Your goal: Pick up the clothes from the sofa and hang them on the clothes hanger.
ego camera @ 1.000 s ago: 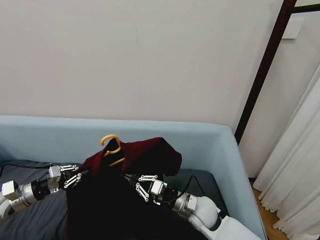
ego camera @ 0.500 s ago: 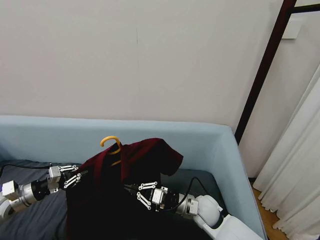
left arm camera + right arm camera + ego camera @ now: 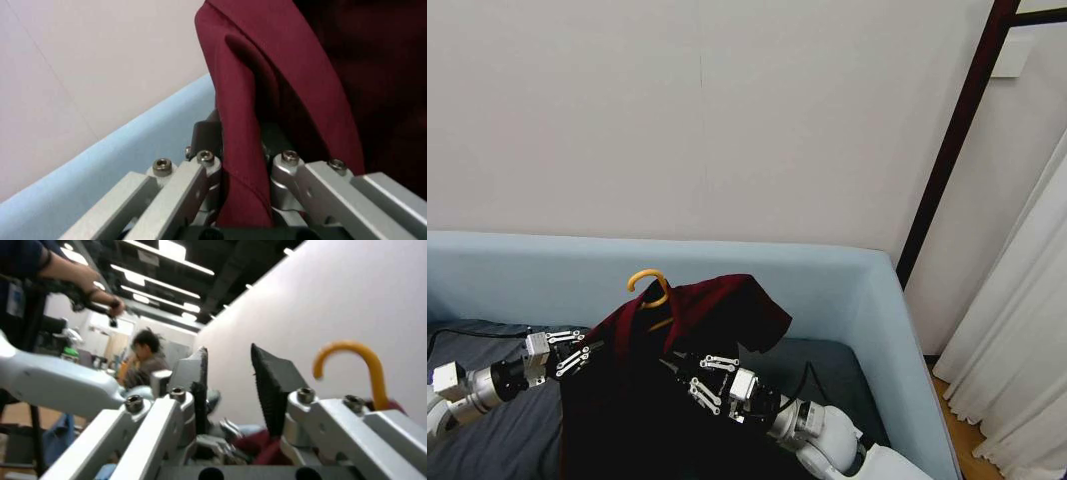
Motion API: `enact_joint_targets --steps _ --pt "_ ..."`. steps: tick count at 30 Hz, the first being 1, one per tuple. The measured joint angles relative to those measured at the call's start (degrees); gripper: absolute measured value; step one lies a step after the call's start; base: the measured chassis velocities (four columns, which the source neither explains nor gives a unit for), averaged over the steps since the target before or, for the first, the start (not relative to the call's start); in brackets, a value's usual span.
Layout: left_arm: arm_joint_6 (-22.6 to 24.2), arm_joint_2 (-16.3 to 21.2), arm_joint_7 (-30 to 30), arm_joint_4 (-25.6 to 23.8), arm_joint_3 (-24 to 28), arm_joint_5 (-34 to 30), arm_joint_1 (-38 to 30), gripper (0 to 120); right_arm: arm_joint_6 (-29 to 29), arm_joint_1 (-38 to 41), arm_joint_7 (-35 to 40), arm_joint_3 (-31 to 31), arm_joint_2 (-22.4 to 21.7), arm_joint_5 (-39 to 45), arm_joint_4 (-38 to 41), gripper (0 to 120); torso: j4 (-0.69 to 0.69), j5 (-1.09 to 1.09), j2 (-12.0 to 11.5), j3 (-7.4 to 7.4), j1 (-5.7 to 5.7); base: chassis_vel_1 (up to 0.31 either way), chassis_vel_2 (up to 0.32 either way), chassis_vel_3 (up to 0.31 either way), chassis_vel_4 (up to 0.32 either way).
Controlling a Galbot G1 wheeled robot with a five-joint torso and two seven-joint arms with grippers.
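A dark red garment (image 3: 642, 390) hangs on a yellow hanger (image 3: 647, 281) above the sofa (image 3: 847, 290). My left gripper (image 3: 587, 352) is at the garment's left shoulder, shut on a fold of the red cloth (image 3: 320, 75); the left wrist view shows the fold pinched in the left gripper (image 3: 243, 165). My right gripper (image 3: 685, 378) sits low against the garment's front, below the hanger. The right wrist view shows the right gripper (image 3: 230, 385) open with nothing between its pads. The hanger hook (image 3: 363, 357) rises just beyond it.
The light blue sofa back runs behind the garment, with a dark grey seat cushion (image 3: 497, 430) below. A black pole (image 3: 947, 150) and white curtains (image 3: 1017, 370) stand at the right. A plain wall is behind.
My right gripper has shifted left and a little higher across the garment's front. The garment's right shoulder has moved slightly. The left gripper keeps its hold in the same place.
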Motion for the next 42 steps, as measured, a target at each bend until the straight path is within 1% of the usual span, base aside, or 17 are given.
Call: enact_joint_targets --steps 2,5,6,8,9,12,13,15,16,18,20,23,24,26,34,36,42 --pt "-0.01 -0.04 0.00 0.08 -0.15 0.00 -0.02 7 -0.34 0.12 -3.00 0.65 -1.62 0.71 2.82 42 0.00 0.00 0.00 0.00 0.00 0.000 0.000 0.000 0.000" --pt "-0.02 -0.09 0.00 0.08 -0.21 0.01 -0.07 7 -0.46 0.14 -4.26 1.20 -2.42 -0.27 3.48 47 -0.01 0.00 0.00 0.00 0.00 0.000 0.000 0.000 0.000" --pt "-0.02 -0.12 0.01 0.07 -0.21 0.00 -0.15 7 -0.60 0.13 -4.49 1.83 -2.89 -0.94 3.61 52 0.00 0.00 0.00 0.00 0.00 0.000 0.000 0.000 0.000" --pt "-0.02 -0.12 0.06 -0.02 -0.20 -0.07 -0.28 7 -2.47 0.28 -1.49 3.31 -3.49 -1.98 3.84 62 -0.01 0.01 0.00 0.00 0.00 0.000 0.000 0.000 0.000" --pt "-0.02 -0.12 0.06 -0.02 -0.20 -0.07 -0.28 7 -2.47 0.28 -1.49 3.31 -3.49 -1.98 3.84 62 -0.01 0.01 0.00 0.00 0.00 0.000 0.000 0.000 0.000" --pt "-0.02 0.02 0.54 -0.18 -0.14 -0.30 -0.37 7 -7.21 2.04 5.54 6.84 -5.36 -4.22 3.75 75 0.00 0.02 0.00 0.00 0.00 0.000 0.000 0.000 0.000" --pt "-0.02 0.02 0.54 -0.18 -0.14 -0.30 -0.37 7 -7.21 2.04 5.54 6.84 -5.36 -4.22 3.75 75 0.00 0.02 0.00 0.00 0.00 0.000 0.000 0.000 0.000" --pt "-0.02 0.23 1.03 -0.23 -0.14 -0.55 -0.38 7 -10.57 3.86 5.52 9.02 -7.70 -3.62 2.97 86 -0.01 0.00 0.00 0.00 0.00 0.000 0.000 0.000 0.000" --pt "-0.02 0.32 1.23 -0.25 -0.14 -0.59 -0.38 7 -11.25 4.50 4.97 9.51 -8.43 -2.99 2.63 87 -0.01 0.00 0.00 0.00 0.00 0.000 0.000 0.000 0.000" --pt "-0.03 0.72 2.13 -0.34 -0.13 -0.65 -0.21 7 -12.97 7.29 0.98 10.36 -11.08 1.34 0.52 97 -0.02 0.02 0.00 0.00 0.00 0.000 0.000 0.000 0.000" --pt "-0.02 0.85 2.51 -0.36 -0.12 -0.65 -0.13 7 -13.31 8.36 -1.04 10.45 -11.89 3.15 -0.40 98 -0.01 0.01 -0.01 0.01 0.00 0.000 0.000 0.000 0.000" --pt "-0.03 1.54 4.01 -0.34 0.15 -0.64 0.03 7 -14.21 12.24 -10.12 10.31 -14.13 7.21 -5.15 100 0.00 0.01 0.00 0.00 0.00 0.000 0.000 0.000 0.000" --pt "-0.03 1.54 4.01 -0.34 0.15 -0.64 0.03 7 -14.21 12.24 -10.12 10.31 -14.13 7.21 -5.15 100 0.00 0.01 0.00 0.00 0.00 0.000 0.000 0.000 0.000" --pt "0.07 2.15 5.05 -0.33 0.57 -0.63 0.14 7 -14.46 14.79 -14.79 9.28 -14.95 7.56 -8.30 100 -0.01 0.01 -0.01 0.01 0.00 0.000 0.000 0.000 0.000" --pt "1.44 4.77 9.15 -0.93 2.94 0.27 -0.11 7 -15.94 22.53 -27.53 5.57 -16.21 1.03 -17.17 100 0.00 0.01 -0.01 0.01 0.00 0.000 0.000 0.000 0.000" --pt "1.52 4.91 9.19 -1.01 3.18 0.27 -0.25 7 -16.23 22.88 -28.22 5.25 -16.19 0.80 -17.52 100 0.00 0.01 -0.01 0.01 0.00 0.000 0.000 0.000 0.000" --pt "1.80 6.04 9.02 -1.72 6.33 0.26 -2.41 7 -20.44 26.10 -35.39 2.19 -14.53 1.13 -19.61 100 -0.01 0.00 -0.01 0.01 0.00 0.000 0.000 0.000 0.000"
